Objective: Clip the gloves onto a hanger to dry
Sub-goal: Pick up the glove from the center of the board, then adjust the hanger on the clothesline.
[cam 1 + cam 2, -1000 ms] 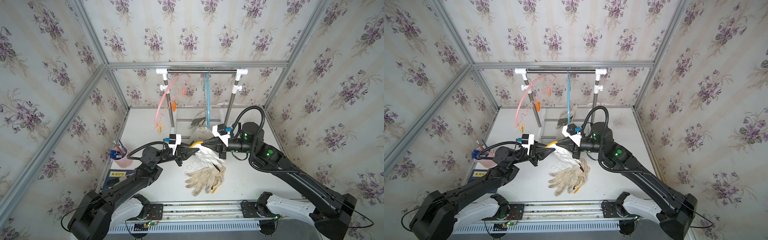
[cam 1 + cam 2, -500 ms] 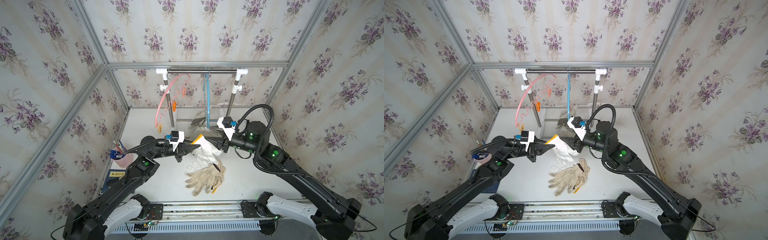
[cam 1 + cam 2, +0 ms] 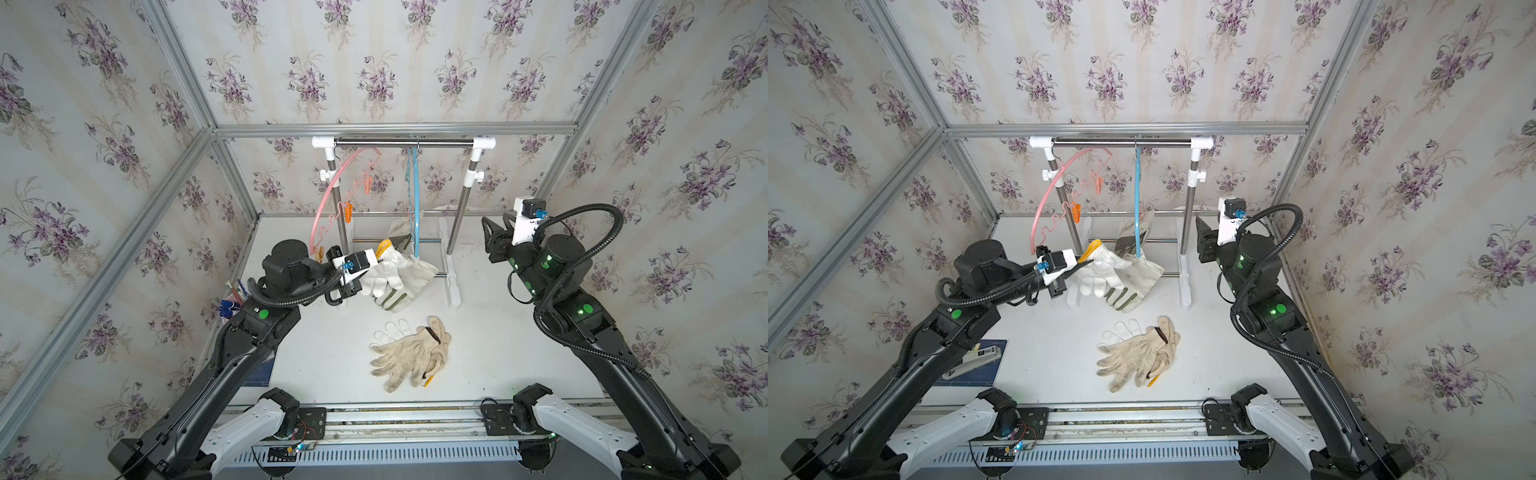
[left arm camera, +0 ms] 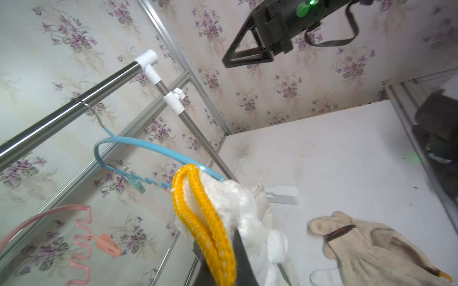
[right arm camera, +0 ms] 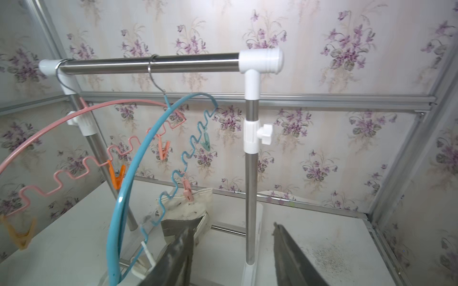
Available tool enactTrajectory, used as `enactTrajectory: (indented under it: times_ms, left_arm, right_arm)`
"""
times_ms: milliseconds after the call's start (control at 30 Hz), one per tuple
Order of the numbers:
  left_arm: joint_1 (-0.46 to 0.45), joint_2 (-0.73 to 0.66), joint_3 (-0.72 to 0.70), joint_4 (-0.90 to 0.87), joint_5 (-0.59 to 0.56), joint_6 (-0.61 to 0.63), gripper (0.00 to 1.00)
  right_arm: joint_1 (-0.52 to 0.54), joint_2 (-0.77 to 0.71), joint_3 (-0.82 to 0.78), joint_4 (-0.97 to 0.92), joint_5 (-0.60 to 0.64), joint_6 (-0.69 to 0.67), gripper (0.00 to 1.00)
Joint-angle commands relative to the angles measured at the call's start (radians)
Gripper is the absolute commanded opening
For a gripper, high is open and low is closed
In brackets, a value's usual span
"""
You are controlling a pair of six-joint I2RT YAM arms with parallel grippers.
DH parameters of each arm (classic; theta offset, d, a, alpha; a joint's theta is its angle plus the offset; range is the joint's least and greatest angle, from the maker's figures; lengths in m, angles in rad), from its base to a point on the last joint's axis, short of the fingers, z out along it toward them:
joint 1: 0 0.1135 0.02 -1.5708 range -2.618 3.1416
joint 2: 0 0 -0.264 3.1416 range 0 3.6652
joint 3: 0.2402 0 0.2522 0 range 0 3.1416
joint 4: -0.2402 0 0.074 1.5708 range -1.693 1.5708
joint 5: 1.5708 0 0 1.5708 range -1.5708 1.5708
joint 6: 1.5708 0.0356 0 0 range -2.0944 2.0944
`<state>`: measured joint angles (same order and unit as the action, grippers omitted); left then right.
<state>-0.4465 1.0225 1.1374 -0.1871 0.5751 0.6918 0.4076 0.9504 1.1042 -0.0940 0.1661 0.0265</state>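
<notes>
My left gripper (image 3: 377, 262) (image 3: 1086, 262) is shut on the yellow cuff (image 4: 198, 213) of a white knit glove (image 3: 384, 276) (image 3: 1096, 277), which hangs beside the blue hanger (image 3: 414, 199) (image 5: 128, 173). An off-white canvas glove (image 3: 417, 277) with green fingers hangs from that hanger. Another canvas glove (image 5: 188, 205) hangs from a pink clip behind it. Two dirty-cream knit gloves (image 3: 409, 353) (image 3: 1138, 353) (image 4: 371, 245) lie piled on the table. My right gripper (image 3: 492, 232) (image 5: 233, 226) stands open and holds nothing, off to the right near the rack's right post (image 5: 250, 198).
A pink hanger (image 3: 328, 195) (image 5: 74, 114) with orange clips hangs at the left end of the steel rail (image 3: 403, 143). A cup of pens (image 3: 232, 299) stands at the table's left edge. The rack's white feet (image 3: 451, 266) rest on the table behind the pile.
My right gripper has let go of the white glove, opened and drawn back to the right. The left gripper has carried the glove back and up to the blue hanger.
</notes>
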Motion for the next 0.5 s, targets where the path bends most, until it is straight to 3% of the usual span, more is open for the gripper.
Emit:
enactTrajectory:
  times_ms: [0, 133, 233, 467]
  left_arm:
    - [0.011, 0.068, 0.063, -0.006, -0.164, 0.030, 0.00]
    - [0.018, 0.177, 0.153, 0.029, -0.294, 0.034, 0.00]
    - [0.031, 0.252, 0.206, 0.057, -0.289, 0.035, 0.00]
    - [0.055, 0.453, 0.286, 0.196, -0.293, -0.011, 0.00]
  right_arm:
    - [-0.073, 0.017, -0.003, 0.024, 0.044, 0.105, 0.53]
    - [-0.221, 0.062, -0.012, 0.055, -0.073, 0.222, 0.53]
    - [-0.302, 0.110, -0.024, 0.120, -0.165, 0.308, 0.53]
    - [-0.383, 0.263, -0.059, 0.330, -0.249, 0.449, 0.53]
